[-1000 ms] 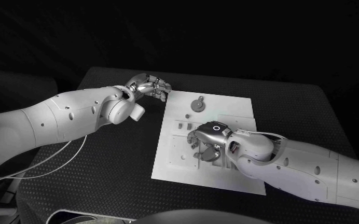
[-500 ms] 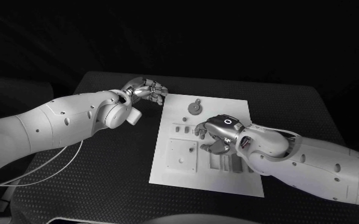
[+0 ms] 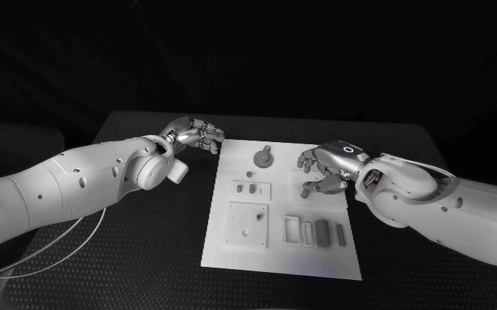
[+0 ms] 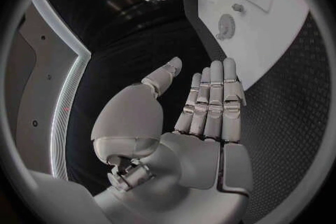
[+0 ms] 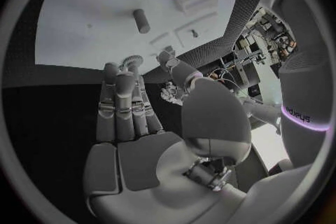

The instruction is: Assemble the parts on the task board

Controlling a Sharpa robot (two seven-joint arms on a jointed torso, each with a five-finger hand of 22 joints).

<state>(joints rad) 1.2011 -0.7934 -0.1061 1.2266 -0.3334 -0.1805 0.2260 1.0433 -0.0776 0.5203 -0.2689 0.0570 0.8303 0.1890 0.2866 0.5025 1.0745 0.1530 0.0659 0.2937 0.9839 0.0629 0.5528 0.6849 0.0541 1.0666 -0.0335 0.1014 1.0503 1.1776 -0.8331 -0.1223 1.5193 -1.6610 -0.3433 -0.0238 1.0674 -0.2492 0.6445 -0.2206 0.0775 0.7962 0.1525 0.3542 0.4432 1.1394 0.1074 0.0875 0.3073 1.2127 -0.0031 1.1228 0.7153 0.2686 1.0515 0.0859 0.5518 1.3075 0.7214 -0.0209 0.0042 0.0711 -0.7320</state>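
Over the far right part of the task board (image 3: 279, 252), the right hand (image 3: 323, 170) hovers with its fingers loosely curled, nothing between them; the right wrist view confirms a bare palm and fingers held side by side. Left hand (image 3: 197, 133) hangs off the board's far left corner, above the black tabletop (image 3: 124, 267), fingers extended side by side and holding nothing; left wrist view shows the flat palm (image 4: 210, 123) with the board beyond it. Both hands released, then. On the board: a round disc-shaped part (image 3: 265, 157) lies near the far edge at its middle; two small pegs (image 3: 246, 189) stand in an oblong block left of the board's centre; a larger square plate (image 3: 248, 224) sits toward the near left; a row of slots and bar-shaped parts (image 3: 323, 232) lies toward the near right. From the right wrist view a short cylindrical part (image 5: 140, 21) lies loose on the white surface, just ahead of the fingertips. Judgement: the step in hand looks like a move between picks, the right hand choosing or approaching its next part, not yet in contact. Which part it means to take I cannot tell. Next move likely calls for lowering onto a small piece, pinching it cleanly without knocking its neighbours, then aligning it with its seat.
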